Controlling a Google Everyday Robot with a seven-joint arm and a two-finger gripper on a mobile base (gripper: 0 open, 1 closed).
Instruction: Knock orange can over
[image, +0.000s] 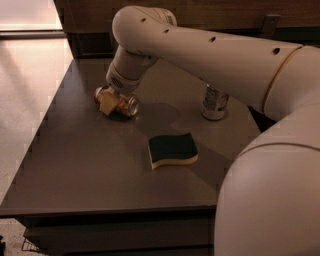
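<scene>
The orange can (128, 106) lies on its side on the dark table (90, 170), at the back left, with its silver end facing right. My gripper (109, 100) is down on the can from above and partly covers its left half. The arm reaches in from the right across the table's back. The silver-white can (214, 104) stands upright at the back right, partly behind the arm.
A sponge (172, 149) with a dark green top and yellow base lies flat near the table's middle. A dark wooden wall runs behind the table. Pale floor lies to the left of the table. My arm's large near segment fills the lower right.
</scene>
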